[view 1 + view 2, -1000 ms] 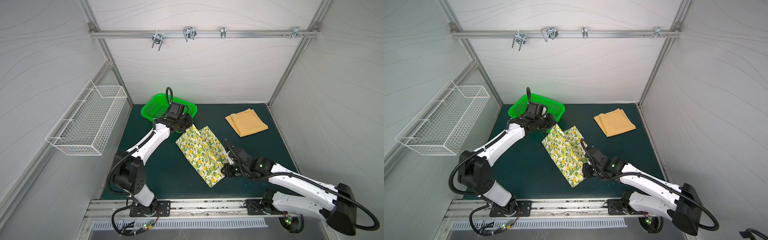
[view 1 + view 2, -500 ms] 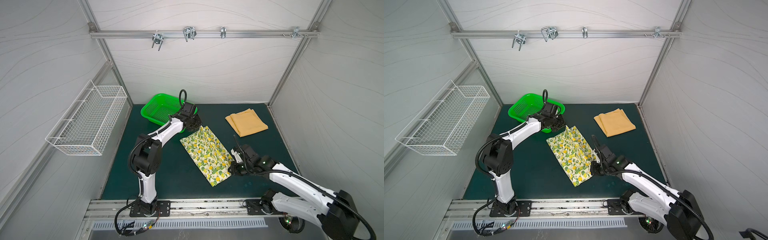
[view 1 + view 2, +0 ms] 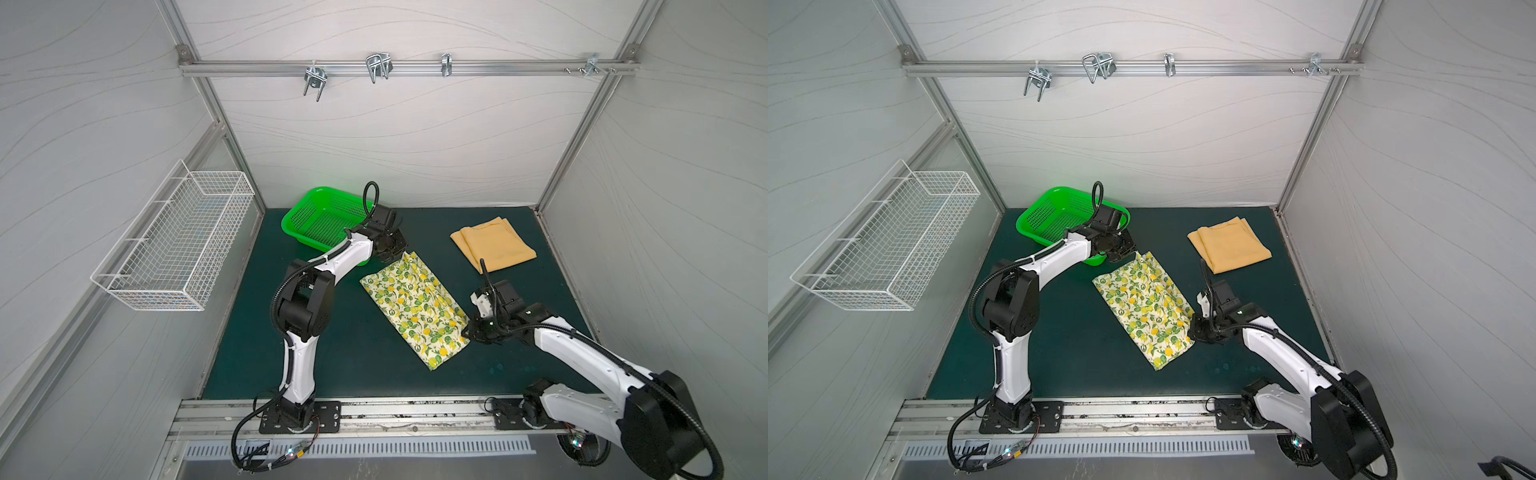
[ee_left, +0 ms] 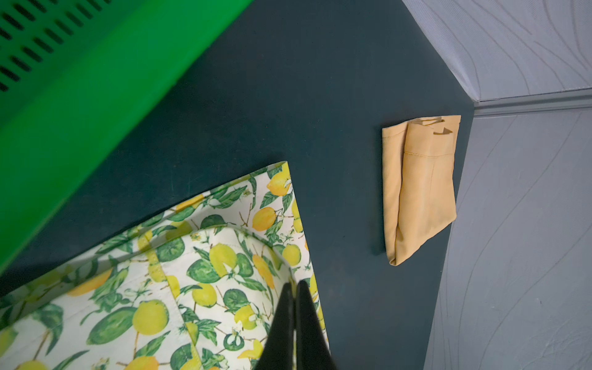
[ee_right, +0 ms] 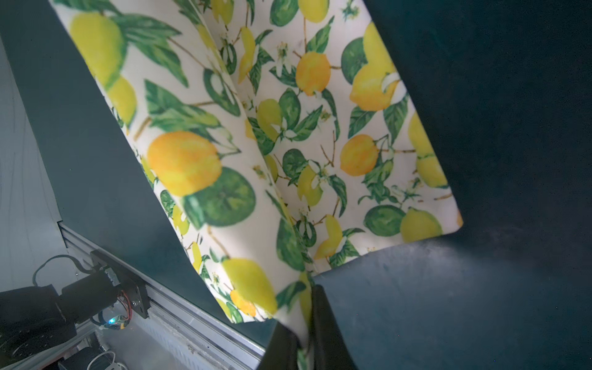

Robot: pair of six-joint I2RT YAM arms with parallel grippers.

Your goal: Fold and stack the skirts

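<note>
Green-black mat [image 3: 340, 365] carrying 2 skirts: 1 folded and parked, 1 stretched between your 2 grippers.
Your lemon skirt [image 3: 415, 309] lies as a long strip across the middle of the mat with its far corner lifted off the surface, likely so that you can lay 1 long edge down over the other. The green basket [image 3: 320, 220] sits at the back left, just beside that lifted corner. The mustard skirt [image 3: 492, 245] rests folded at the back right, well apart, probably as the base of the stack. Your left gripper [image 4: 294, 285] is pinched tight on the far corner. Your right gripper [image 5: 304, 304] is clamped on the near right corner, with cloth visible between its fingers.
</note>
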